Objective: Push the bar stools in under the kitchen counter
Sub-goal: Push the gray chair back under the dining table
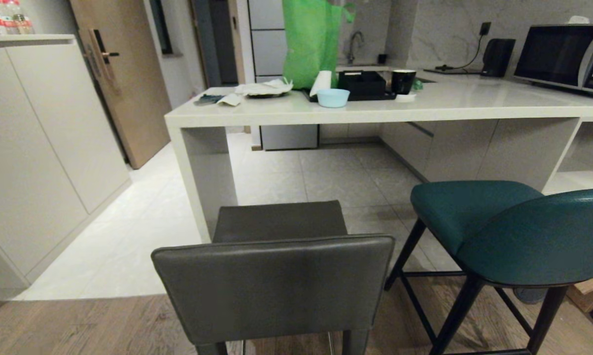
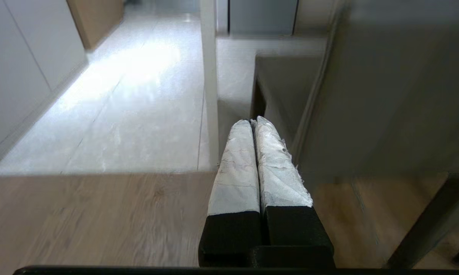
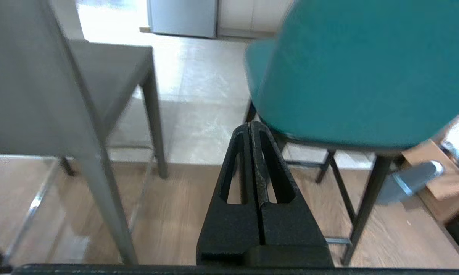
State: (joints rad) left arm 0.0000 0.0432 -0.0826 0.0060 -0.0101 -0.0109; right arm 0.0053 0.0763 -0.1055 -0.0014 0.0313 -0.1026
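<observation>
Nearest my head camera stands the dark grey stool [image 1: 276,276], its low rectangular back toward me and its seat reaching toward the end panel of the kitchen counter [image 1: 375,114]. Just beside it, on my right, stands the teal stool [image 1: 518,231], curved back toward me, on black legs. Both stools stand on the wooden floor [image 1: 79,325] at its border with the pale tiles, in front of the counter's thick edge; neither seat lies under the slab. On the slab I see a green bag [image 1: 312,42], a light blue bowl [image 1: 333,97], a black mug [image 1: 403,81] and, at the far right, a microwave [image 1: 565,56].

Neither arm shows in the head view. From the left wrist I see the left gripper [image 2: 253,123], its white-wrapped fingers [image 2: 237,168] pressed together with nothing between them, hanging in the air beside the grey stool's back and touching nothing. From the right wrist I see the right gripper [image 3: 251,126], its black fingers likewise closed on nothing, poised in the gap between the two stools, apart from both.
</observation>
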